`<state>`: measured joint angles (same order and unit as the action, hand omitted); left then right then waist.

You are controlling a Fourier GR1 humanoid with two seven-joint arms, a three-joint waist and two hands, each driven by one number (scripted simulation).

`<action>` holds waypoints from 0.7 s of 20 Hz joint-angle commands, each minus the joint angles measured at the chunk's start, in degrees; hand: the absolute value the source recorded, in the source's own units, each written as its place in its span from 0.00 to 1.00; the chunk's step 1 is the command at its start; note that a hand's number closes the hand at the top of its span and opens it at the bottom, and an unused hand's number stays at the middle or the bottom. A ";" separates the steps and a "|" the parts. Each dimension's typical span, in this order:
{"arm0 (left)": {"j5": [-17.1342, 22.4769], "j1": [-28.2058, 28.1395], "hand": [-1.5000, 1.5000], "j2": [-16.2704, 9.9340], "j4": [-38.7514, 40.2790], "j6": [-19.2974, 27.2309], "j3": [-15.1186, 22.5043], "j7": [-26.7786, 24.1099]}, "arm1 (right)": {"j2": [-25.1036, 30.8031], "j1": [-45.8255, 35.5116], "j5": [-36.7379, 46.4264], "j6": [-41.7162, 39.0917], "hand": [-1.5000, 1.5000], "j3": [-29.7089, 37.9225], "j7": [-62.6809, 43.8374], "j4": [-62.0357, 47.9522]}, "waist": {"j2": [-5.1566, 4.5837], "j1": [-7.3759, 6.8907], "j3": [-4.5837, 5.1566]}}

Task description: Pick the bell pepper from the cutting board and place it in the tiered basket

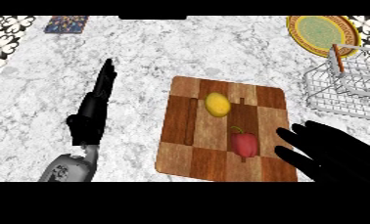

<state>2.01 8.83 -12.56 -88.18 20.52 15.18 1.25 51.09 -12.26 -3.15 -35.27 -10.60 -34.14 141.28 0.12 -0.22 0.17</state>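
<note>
- Red bell pepper (pixel 244 144) lying on the checkered wooden cutting board (pixel 195 159), below a yellow lemon (pixel 218 104).
- Right hand (pixel 329 153), fingers spread, just beside the pepper.
- Left hand (pixel 96 103) at left, fingers straight, pressed together.
- Wire tiered basket (pixel 334 91) at right, near a yellow-rimmed plate (pixel 323 33).

Two black hands — left hand (pixel 92 113) on a grey forearm (pixel 69 168), right hand (pixel 327 152) plain matte black
</note>
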 commanded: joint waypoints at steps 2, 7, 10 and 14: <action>-1.40 2.53 0.50 0.93 -1.90 0.56 -0.13 4.62 | -6.39 -3.97 10.51 1.71 0.00 -14.82 -10.55 3.97 | -0.10 -0.35 -0.10; -2.31 0.26 0.50 1.52 -0.30 -0.78 -0.12 0.94 | -9.42 -11.62 5.95 -1.92 0.00 -20.39 -22.10 0.38 | -0.03 -0.20 -0.04; -2.53 0.25 0.50 1.76 0.04 -0.68 -0.78 1.14 | -9.07 -9.96 7.02 -2.46 0.00 -23.24 -25.51 2.80 | 0.07 0.28 -0.08; -2.52 0.37 0.50 3.15 0.48 -0.46 -1.42 0.15 | -8.02 -11.36 7.14 -3.91 0.00 -21.67 -23.94 -1.74 | -0.05 0.18 -0.10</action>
<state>0.23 8.77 -10.99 -88.00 19.33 13.69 1.22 43.55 -22.48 2.72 -35.31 -31.12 -52.15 140.18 0.12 -0.14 0.10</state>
